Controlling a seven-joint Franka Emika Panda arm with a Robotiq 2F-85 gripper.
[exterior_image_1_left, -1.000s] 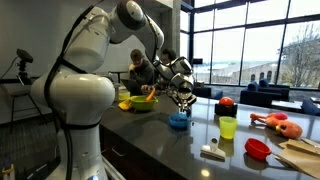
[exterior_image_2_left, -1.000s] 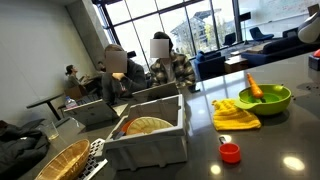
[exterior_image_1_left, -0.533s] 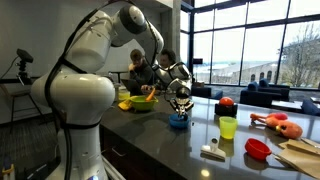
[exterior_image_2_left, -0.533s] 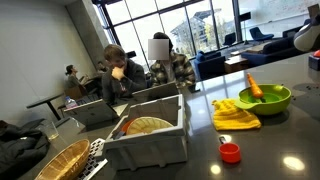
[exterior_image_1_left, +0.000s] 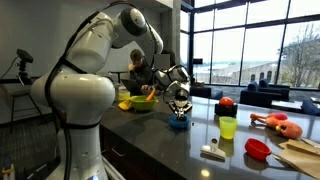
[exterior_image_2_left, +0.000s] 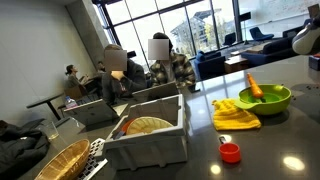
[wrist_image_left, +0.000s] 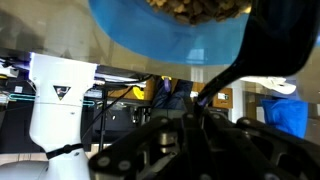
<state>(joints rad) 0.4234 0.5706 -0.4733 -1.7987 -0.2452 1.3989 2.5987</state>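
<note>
Near the middle of the desk: a round blue bowl (exterior_image_1_left: 179, 121) sits on the dark, shiny desk (exterior_image_1_left: 150, 140) in an exterior view.
Fingers: the black fingers (exterior_image_1_left: 180, 105) hang just over the blue bowl, at its 12 o'clock. They are clenched tight. They pinch a black spoon.
Wrist view: the blue bowl (wrist_image_left: 170, 40) fills the top. It looks smooth, like plastic, and has brown crumbly bits (wrist_image_left: 195, 8) inside. A black spoon reaches up over its rim.
Arm: the robot arm (exterior_image_1_left: 75, 95) is big, white, round and glossy, and it bends over the desk.
Green bowl: a wide, shiny green bowl (exterior_image_1_left: 141, 103) stands at 10 o'clock from the blue bowl, near it. A long orange carrot (exterior_image_2_left: 253, 87) lies in it.
Cup: a small lime cup (exterior_image_1_left: 228, 127) stands upright at 3 o'clock.
Red bowl: a smooth red bowl (exterior_image_1_left: 258, 148) sits at 4 o'clock, well apart.
Clip: a flat white clip (exterior_image_1_left: 212, 152) lies at 5 o'clock.
Cloth: a soft yellow cloth (exterior_image_2_left: 235, 117) lies crumpled at 8 o'clock from the green bowl, touching it.
</note>
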